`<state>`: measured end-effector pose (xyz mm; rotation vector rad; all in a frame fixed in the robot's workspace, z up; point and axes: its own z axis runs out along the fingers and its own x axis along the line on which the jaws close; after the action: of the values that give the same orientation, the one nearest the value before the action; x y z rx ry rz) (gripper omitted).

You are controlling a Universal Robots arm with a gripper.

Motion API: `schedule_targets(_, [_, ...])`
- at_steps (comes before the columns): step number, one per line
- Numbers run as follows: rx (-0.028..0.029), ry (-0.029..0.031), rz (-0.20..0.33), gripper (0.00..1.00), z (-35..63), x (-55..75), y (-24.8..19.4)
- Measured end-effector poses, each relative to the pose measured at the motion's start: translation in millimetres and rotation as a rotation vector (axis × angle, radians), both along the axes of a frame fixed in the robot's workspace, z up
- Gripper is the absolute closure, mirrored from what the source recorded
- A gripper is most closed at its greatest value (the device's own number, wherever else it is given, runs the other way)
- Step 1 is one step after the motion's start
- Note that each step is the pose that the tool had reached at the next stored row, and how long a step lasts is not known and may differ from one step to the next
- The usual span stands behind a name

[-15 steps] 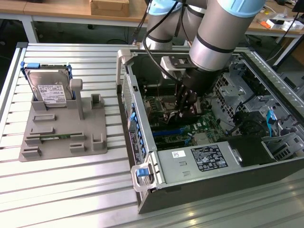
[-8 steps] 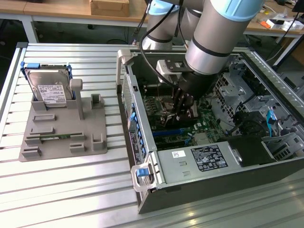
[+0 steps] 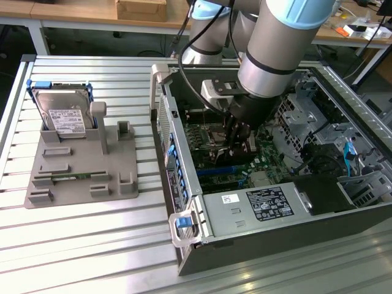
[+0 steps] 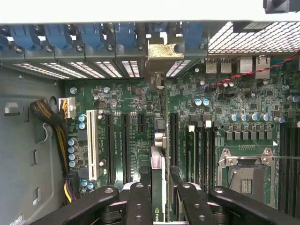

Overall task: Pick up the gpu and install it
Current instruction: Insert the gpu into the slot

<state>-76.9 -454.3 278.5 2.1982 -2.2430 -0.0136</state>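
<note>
Reaching down into the open computer case (image 3: 184,202), the hand (image 3: 237,139) is clamping the gpu (image 4: 157,187) edge-on between its black fingers (image 4: 139,202). The card is standing upright over the motherboard (image 4: 220,117), lined up with the expansion slots (image 4: 125,145), its metal bracket (image 4: 161,58) sitting against the rear slot openings. A hard drive (image 3: 64,113) is resting in the grey fixture (image 3: 79,177) on the table (image 3: 92,245).
</note>
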Motion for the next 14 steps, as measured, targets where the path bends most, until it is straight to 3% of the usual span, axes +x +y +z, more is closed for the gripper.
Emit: schedule_targets(14, [-0.0003, 0.0001, 0.000, 0.73, -4.4, -5.7, -0.2])
